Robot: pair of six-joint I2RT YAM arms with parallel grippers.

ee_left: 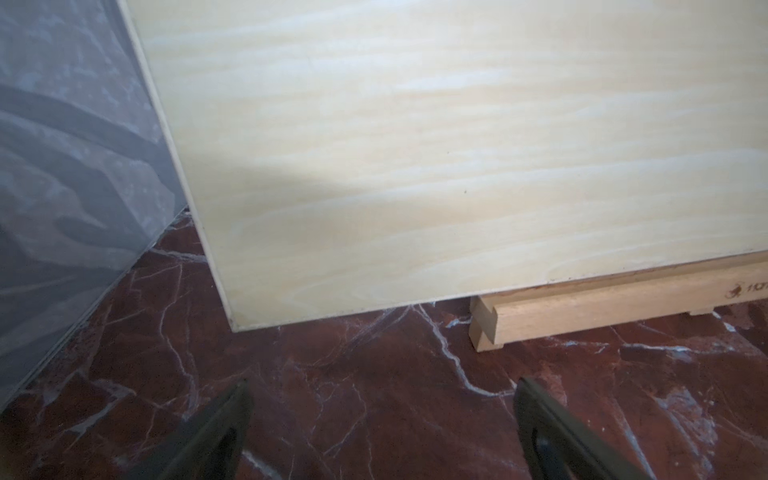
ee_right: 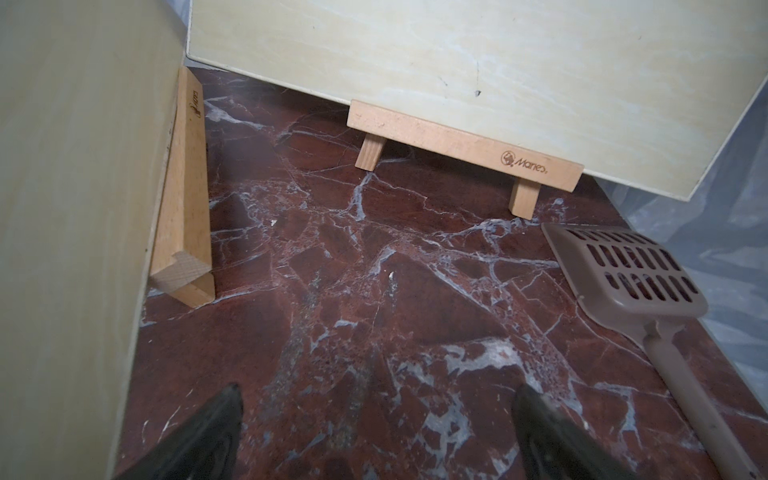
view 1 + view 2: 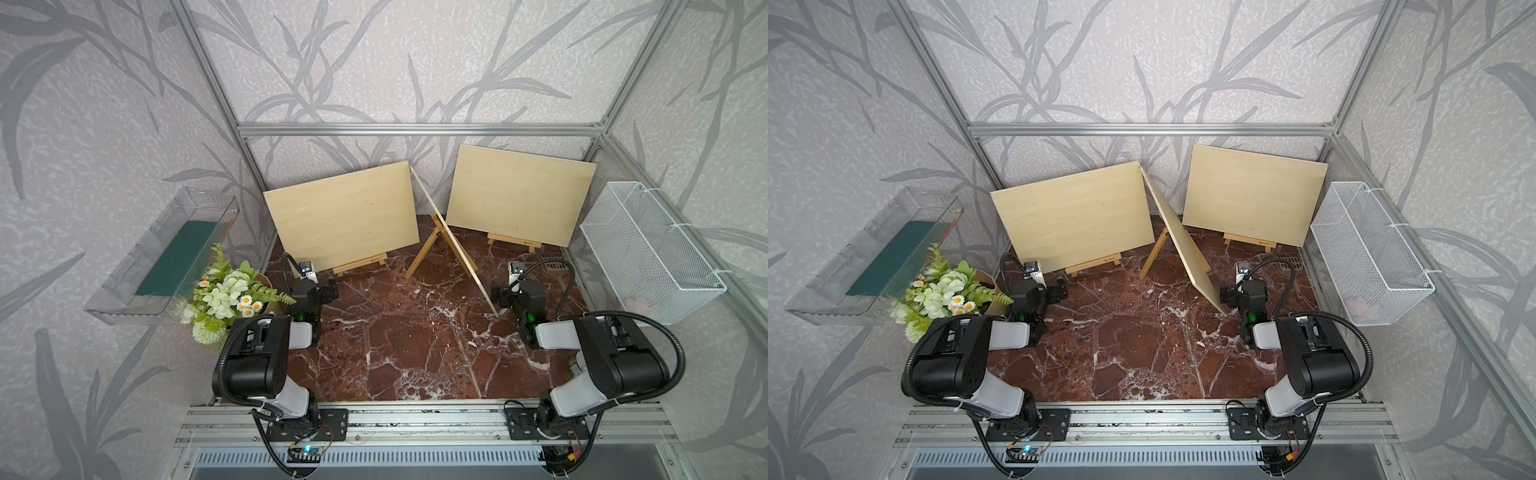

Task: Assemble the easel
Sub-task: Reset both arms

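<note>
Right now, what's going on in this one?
Nothing is being handled. Three wooden boards rest on small easels on the marble table: the left board, the middle board, which is turned edge-on, and the right board. The left fingers are open and empty, facing the left board's lower corner. The right fingers are open and empty too, beside the middle board's near end. A brown scoop lies untouched nearby.

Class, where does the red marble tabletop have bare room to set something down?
Free: middle and front of the red marble tabletop, between the arms. Crowded: the back, with three pale wooden boards on easels and a brown slotted scoop.
</note>
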